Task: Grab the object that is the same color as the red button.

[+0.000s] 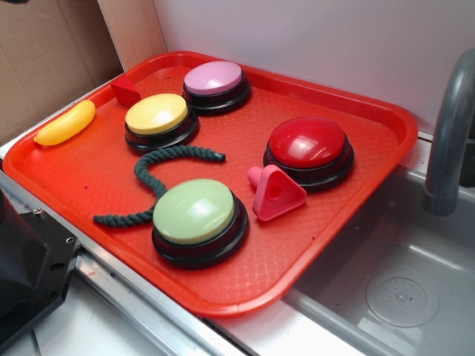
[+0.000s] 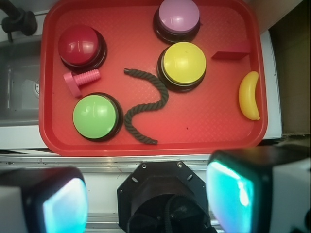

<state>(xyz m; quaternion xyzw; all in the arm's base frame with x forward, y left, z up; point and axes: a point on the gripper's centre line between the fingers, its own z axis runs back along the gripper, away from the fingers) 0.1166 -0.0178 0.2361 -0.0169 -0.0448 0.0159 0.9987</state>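
A red tray (image 1: 371, 148) was set on a counter beside a grey sink (image 1: 415, 297), and four dome buttons on black bases were spread over it. The red button (image 1: 308, 144) was placed toward the sink side of the tray, with a pink triangular piece (image 1: 276, 193) lying just beside it. A green button (image 1: 197, 215) was seen at the near edge, a yellow button (image 1: 157, 115) and a pink button (image 1: 214, 80) toward the far edge. A dark green rope (image 1: 159, 178) was curled between the yellow and green buttons.

The small red block (image 1: 125, 90) was found in the tray's far corner, near the yellow button and well apart from the red button. A yellow toy banana (image 1: 65, 124) was laid on the tray rim close to the block.

In the wrist view, the gripper (image 2: 146, 194) was held above the counter, off the tray's near edge, with its two fingers (image 2: 233, 189) spread wide and nothing between them. The block (image 2: 231, 51) was left untouched.
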